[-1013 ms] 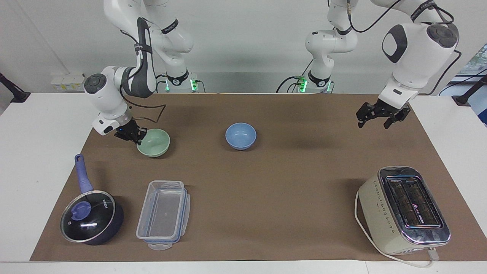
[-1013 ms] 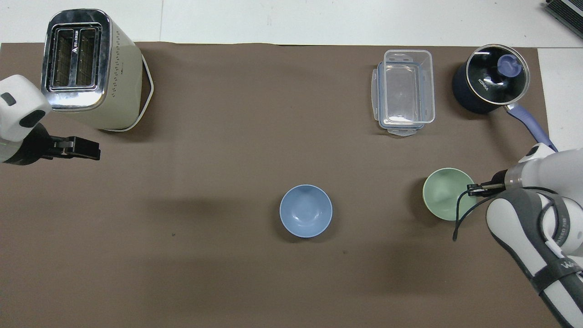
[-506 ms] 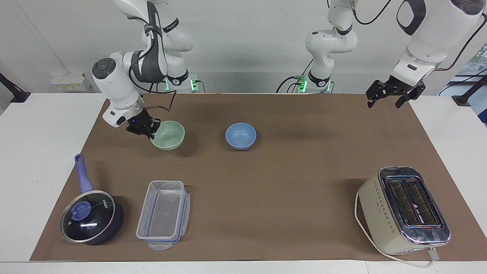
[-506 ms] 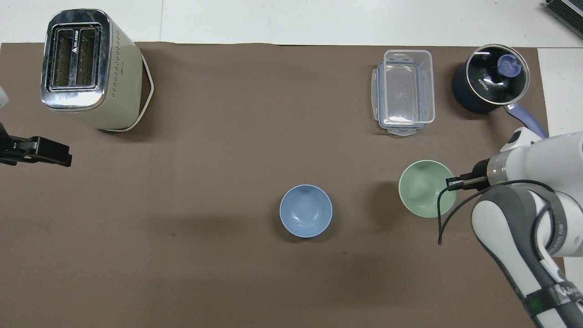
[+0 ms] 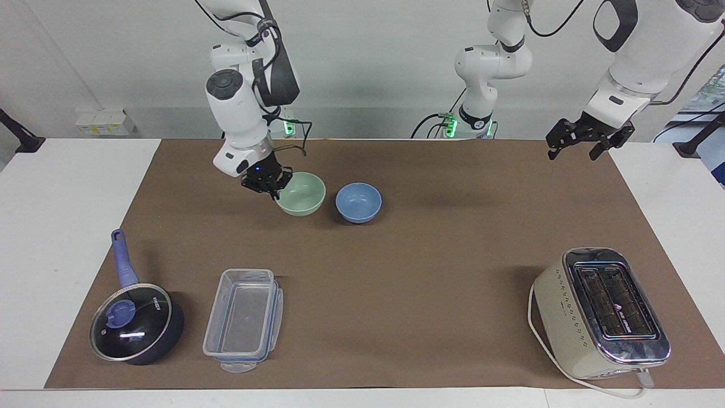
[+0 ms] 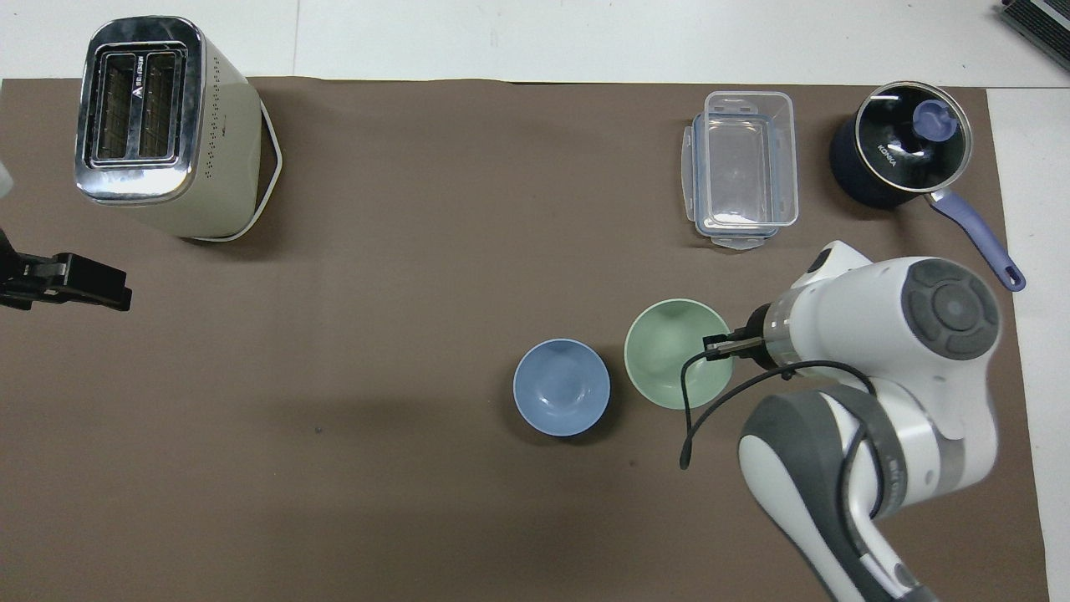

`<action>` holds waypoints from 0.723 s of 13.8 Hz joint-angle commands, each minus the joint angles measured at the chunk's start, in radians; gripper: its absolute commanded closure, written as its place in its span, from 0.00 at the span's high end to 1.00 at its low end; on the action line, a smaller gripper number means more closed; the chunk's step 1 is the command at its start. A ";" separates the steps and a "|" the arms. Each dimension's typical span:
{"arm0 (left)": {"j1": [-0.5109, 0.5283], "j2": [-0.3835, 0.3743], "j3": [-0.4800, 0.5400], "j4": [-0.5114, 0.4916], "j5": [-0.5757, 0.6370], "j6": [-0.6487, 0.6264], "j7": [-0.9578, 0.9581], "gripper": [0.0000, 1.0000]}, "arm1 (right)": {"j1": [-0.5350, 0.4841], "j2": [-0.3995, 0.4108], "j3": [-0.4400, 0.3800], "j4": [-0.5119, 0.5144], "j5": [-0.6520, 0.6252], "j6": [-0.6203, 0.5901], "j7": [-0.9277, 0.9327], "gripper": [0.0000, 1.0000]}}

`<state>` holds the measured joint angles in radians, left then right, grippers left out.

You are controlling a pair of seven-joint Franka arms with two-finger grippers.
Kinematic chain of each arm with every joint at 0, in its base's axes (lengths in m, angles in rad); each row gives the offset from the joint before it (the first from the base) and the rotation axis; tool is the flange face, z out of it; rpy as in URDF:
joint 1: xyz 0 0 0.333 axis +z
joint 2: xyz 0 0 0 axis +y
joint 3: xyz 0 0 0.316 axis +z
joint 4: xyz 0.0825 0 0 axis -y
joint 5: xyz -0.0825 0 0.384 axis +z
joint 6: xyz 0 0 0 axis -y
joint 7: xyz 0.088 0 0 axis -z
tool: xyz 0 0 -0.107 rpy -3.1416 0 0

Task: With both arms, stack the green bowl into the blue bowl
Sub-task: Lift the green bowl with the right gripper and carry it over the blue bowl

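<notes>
Brown matting [image 5: 396, 272] covers the table. Right gripper [image 5: 271, 184] pinches the green bowl [image 5: 302, 194] by its rim, mouth up, lifted just beside the blue bowl [image 5: 358, 202], which sits upright mid-mat. Left gripper [image 5: 589, 141] waits, fingers spread, over the mat's edge.

Toaster [image 5: 603, 313] at tabletop corner, left arm's end; lidded saucepan [image 5: 136, 323] and clear container [image 5: 243, 320] by the other corner, same edge.

A matt brown paper-like mat [image 5: 396, 272] carries a glossy chrome-topped toaster [image 5: 603, 313], a clear plastic container [image 5: 243, 319], a glass-lidded saucepan [image 5: 136, 323] and smooth matt bowls, green [image 5: 302, 194] and blue [image 5: 358, 202].
</notes>
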<state>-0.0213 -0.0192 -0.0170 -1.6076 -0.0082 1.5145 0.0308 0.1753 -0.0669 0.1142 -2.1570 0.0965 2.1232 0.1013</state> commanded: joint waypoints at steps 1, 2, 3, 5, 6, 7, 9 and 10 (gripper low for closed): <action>0.023 0.018 -0.008 0.046 -0.018 -0.033 -0.003 1.00 | 0.064 0.033 0.002 0.029 0.014 0.033 0.085 0.00; 0.029 0.015 -0.008 0.038 -0.016 -0.024 -0.005 1.00 | 0.097 0.056 0.002 0.031 0.014 0.053 0.128 0.00; 0.035 0.012 -0.008 0.035 -0.018 -0.028 0.001 1.00 | 0.130 0.074 0.002 0.031 0.015 0.075 0.152 0.00; 0.035 0.012 -0.009 0.035 -0.018 -0.030 0.001 1.00 | 0.167 0.101 0.002 0.031 0.016 0.115 0.198 0.00; 0.034 0.012 -0.009 0.035 -0.018 -0.030 0.001 1.00 | 0.173 0.105 0.002 0.031 0.016 0.115 0.213 0.00; 0.032 0.012 -0.009 0.035 -0.018 -0.030 0.001 1.00 | 0.181 0.107 0.002 0.025 0.016 0.113 0.213 0.00; 0.034 0.012 -0.009 0.035 -0.018 -0.030 0.001 1.00 | 0.187 0.108 0.004 0.016 0.083 0.109 0.210 0.00; 0.035 0.012 -0.009 0.035 -0.018 -0.030 0.001 1.00 | 0.187 0.108 0.004 0.014 0.100 0.103 0.207 0.00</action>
<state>-0.0033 -0.0188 -0.0177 -1.5998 -0.0113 1.5126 0.0307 0.3626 0.0420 0.1160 -2.1449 0.1471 2.2317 0.3071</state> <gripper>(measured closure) 0.000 0.960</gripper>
